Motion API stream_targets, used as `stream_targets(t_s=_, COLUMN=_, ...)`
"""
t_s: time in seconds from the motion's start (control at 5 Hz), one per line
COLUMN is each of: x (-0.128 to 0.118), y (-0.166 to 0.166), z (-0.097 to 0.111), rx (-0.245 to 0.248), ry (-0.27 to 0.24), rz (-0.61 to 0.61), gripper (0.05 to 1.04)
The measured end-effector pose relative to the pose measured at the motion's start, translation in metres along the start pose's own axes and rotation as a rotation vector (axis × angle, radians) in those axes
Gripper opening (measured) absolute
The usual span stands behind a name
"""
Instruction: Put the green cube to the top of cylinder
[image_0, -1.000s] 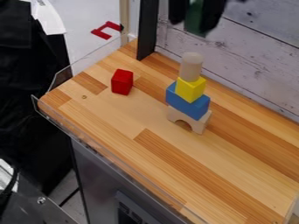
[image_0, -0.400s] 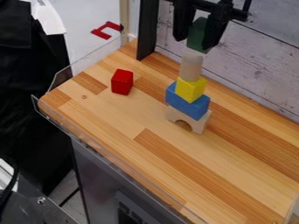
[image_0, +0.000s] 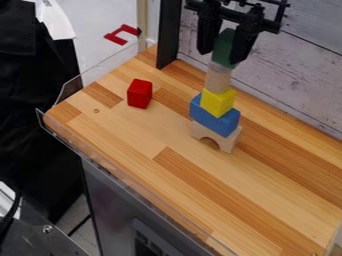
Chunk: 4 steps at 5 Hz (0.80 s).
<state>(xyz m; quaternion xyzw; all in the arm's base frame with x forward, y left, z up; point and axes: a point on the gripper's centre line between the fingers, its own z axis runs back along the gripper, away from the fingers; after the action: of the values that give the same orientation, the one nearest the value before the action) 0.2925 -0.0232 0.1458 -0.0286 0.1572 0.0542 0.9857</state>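
Snugly, the hand (image_0: 221, 56) grasps the green cube (image_0: 224, 47) between its fingers, at the cylinder's (image_0: 218, 80) top.

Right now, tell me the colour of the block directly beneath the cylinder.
Yellow, seen best in the camera view.

The top edge cuts off the upper part of my tool (image_0: 223, 56), whose fingers cover parts of the green cube (image_0: 225, 46). The cube hides the top of the cylinder (image_0: 218, 79), and I cannot tell whether they touch; the right edge crops the bench (image_0: 133, 135)
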Motion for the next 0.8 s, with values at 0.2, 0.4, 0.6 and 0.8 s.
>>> stream_targets(t_s=0.2, x=0.0036, y=0.0072, z=-0.0032, rx=0.007, ry=0.004, rz=0.027, gripper=0.514)
stream_targets(t_s=0.4, x=0.0045, y=0.0119, z=-0.0028, rx=0.007, ry=0.001, rz=0.044, gripper=0.514)
stream_targets(t_s=0.6, x=0.0045, y=0.0131, z=-0.0031, rx=0.008, ry=0.002, rz=0.047, gripper=0.514)
stream_targets(t_s=0.8, x=0.0044, y=0.0129, z=-0.0031, rx=0.010, ry=0.002, rz=0.041, gripper=0.514)
